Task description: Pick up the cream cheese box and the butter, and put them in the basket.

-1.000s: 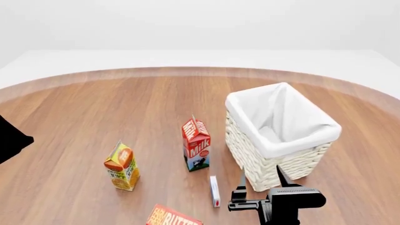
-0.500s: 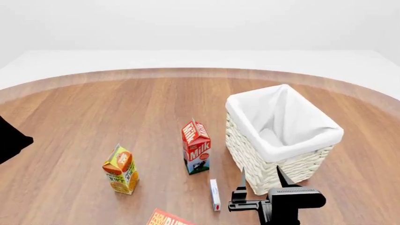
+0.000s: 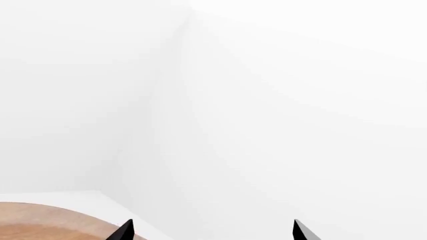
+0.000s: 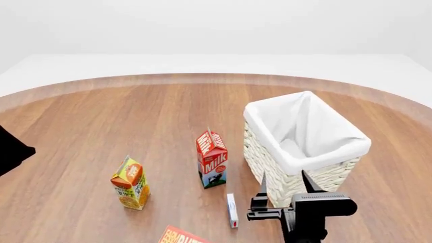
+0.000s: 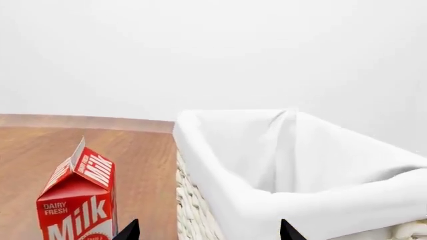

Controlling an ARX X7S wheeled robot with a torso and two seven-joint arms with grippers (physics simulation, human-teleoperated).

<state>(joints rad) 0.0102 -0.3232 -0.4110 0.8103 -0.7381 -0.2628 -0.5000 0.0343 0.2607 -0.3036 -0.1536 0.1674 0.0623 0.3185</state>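
The cream cheese box [image 4: 231, 210], thin and white with a red mark, lies on the wooden table near the front. Just right of it hovers my right gripper [image 4: 286, 183], open and empty, its tips against the near wall of the white wicker basket [image 4: 307, 174]. The right wrist view shows the basket [image 5: 280, 170] close ahead. Only a corner of the orange-red butter [image 4: 181, 236] shows at the bottom edge of the head view. My left gripper [image 3: 212, 231] is open, pointing at a bare white wall; the left arm [image 4: 10, 149] shows at the far left.
A red-and-white milk carton [image 4: 212, 158] stands left of the basket, also in the right wrist view as the milk carton [image 5: 77, 200]. An orange juice carton [image 4: 131, 183] stands further left. The round table's far edge [image 4: 202, 77] curves behind.
The right gripper has risen a little toward the basket wall. The objects on the table shifted slightly between the earliest frame and now, the butter sliding lower out of view.
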